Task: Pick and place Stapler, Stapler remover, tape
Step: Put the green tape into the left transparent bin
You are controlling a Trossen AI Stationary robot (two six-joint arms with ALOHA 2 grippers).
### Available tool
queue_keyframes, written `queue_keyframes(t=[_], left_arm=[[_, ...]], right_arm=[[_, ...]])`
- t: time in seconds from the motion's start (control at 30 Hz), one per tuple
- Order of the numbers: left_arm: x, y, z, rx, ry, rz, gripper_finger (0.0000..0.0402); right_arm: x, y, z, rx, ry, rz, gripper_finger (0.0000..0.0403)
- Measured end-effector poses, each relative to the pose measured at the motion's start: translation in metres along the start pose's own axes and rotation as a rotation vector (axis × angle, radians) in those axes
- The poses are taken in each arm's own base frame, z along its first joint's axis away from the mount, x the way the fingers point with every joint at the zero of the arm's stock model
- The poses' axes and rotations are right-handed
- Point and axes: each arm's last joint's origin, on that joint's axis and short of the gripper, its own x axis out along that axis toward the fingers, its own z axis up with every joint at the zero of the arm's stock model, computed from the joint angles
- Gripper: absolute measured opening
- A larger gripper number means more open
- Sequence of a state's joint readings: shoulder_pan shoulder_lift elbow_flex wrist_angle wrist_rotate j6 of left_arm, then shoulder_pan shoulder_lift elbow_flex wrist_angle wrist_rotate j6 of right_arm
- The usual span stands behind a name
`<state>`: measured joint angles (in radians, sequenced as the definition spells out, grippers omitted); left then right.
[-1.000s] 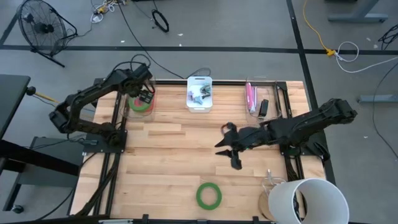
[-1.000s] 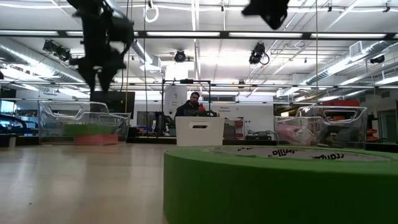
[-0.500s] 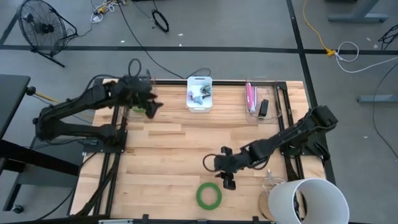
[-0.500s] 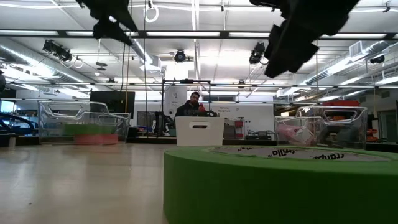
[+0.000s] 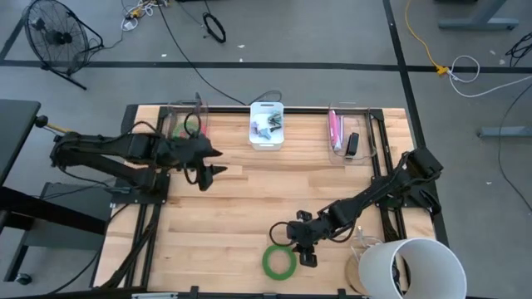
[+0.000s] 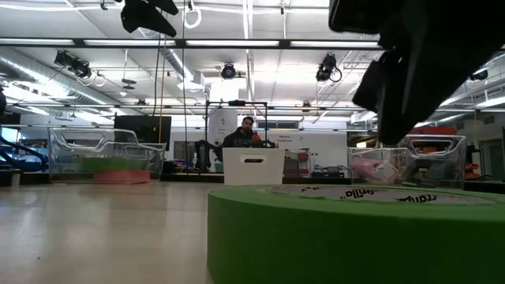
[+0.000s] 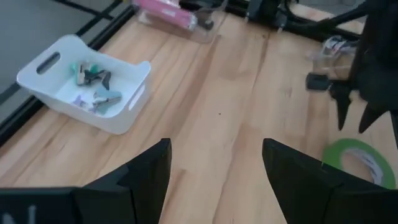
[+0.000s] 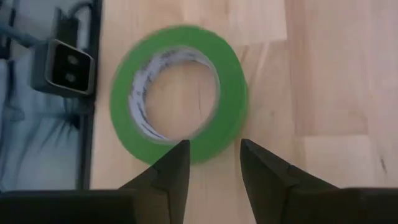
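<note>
Hovering just above the green tape roll (image 5: 279, 262), the right gripper (image 5: 304, 245) was spread; left gripper (image 5: 208, 161), probably apart, was moving far-left.

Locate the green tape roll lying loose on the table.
In the high view the green tape roll lies near the table's front edge, just under the right gripper, left of the white bucket.

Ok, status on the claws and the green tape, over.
Right claw open, above green tape at near edge. Left claw open, empty, near clear bin. Nothing blocking.
</note>
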<state>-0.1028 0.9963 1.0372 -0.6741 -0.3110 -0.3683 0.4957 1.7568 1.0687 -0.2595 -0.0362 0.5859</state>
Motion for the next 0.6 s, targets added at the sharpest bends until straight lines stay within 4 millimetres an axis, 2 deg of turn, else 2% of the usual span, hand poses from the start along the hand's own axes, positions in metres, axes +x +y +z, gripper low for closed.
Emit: queue_keyframes(t=[0.23, 0.43, 0.6], left_arm=[[0.008, -0.021, -0.006, 0.043, 0.003, -0.004, 0.0254], [0.020, -0.035, -0.012, 0.084, 0.034, 0.002, 0.0254], [0.032, -0.042, -0.016, 0.089, 0.066, 0.012, 0.0254]], right_arm=[[0.022, -0.006, -0.003, 0.002, 0.026, -0.011, 0.0187], [0.023, -0.005, 0.001, 0.009, -0.025, -0.006, 0.0221], [0.023, -0.006, 0.001, 0.017, -0.029, -0.019, 0.0231]])
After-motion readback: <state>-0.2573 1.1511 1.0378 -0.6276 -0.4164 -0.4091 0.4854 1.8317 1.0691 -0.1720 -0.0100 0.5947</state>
